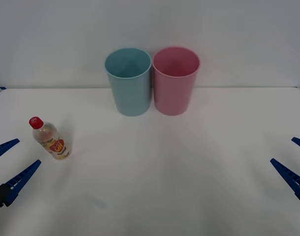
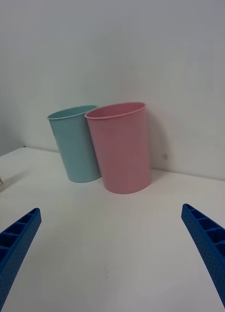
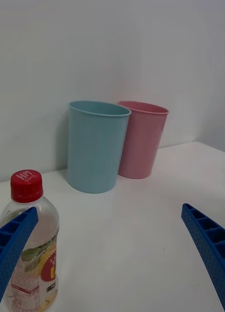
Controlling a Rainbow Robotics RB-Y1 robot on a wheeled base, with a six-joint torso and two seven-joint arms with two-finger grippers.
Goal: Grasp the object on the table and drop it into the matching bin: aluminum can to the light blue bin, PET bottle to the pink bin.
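Observation:
The PET bottle (image 1: 50,139), small and clear with a red cap and a red-yellow label, stands on the white table (image 1: 189,177) at the left. My left gripper (image 1: 29,151) is open just short of it, well above the table. In the left wrist view the bottle (image 3: 31,243) stands right beside one finger of the open left gripper (image 3: 110,208). The light blue bin (image 1: 128,81) and the pink bin (image 1: 175,80) stand side by side at the table's far middle. At the right edge, my right gripper (image 1: 283,150) is open and holds nothing.
A plain white wall rises behind the table. The right wrist view looks past the open right gripper (image 2: 111,209) at the pink bin (image 2: 123,146) and the light blue bin (image 2: 75,144), which touch or nearly touch. Bare tabletop lies between the bottle and the bins.

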